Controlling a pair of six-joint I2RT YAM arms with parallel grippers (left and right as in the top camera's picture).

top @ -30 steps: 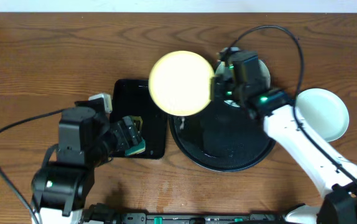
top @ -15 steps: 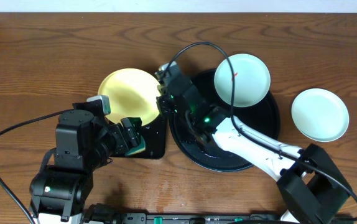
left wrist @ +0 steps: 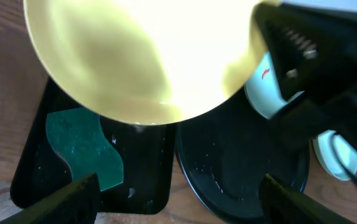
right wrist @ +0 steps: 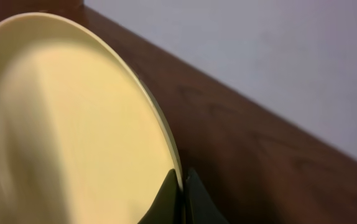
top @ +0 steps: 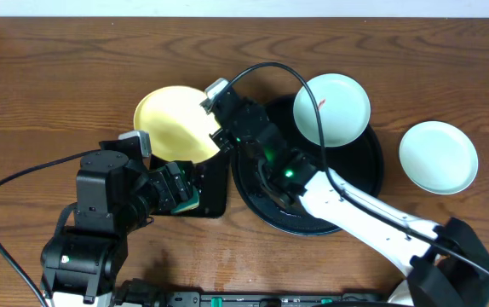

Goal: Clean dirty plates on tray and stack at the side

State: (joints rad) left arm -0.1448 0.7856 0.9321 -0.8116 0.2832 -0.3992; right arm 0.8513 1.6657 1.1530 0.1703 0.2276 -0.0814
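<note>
While our left claw [top: 181, 184] gapes wide and empty near the sponge [left wrist: 82, 146], it should take that first. The yellow plate [top: 169, 124] hangs tilted ahead of it, pinched at its rim by our right claw [right wrist: 180, 190], which must grip firmly so wiping cannot twist it loose.

A pale yellow plate [top: 169, 124] is gripped at its right edge by the right gripper [top: 218, 135], partly over the rectangular black tray [top: 215, 194]. A red-streaked mint plate [top: 331, 109] is seen on the round black tray [top: 357, 177]. A plain mint plate [top: 438, 157] lies on the bench [top: 40, 85] to the right.
</note>
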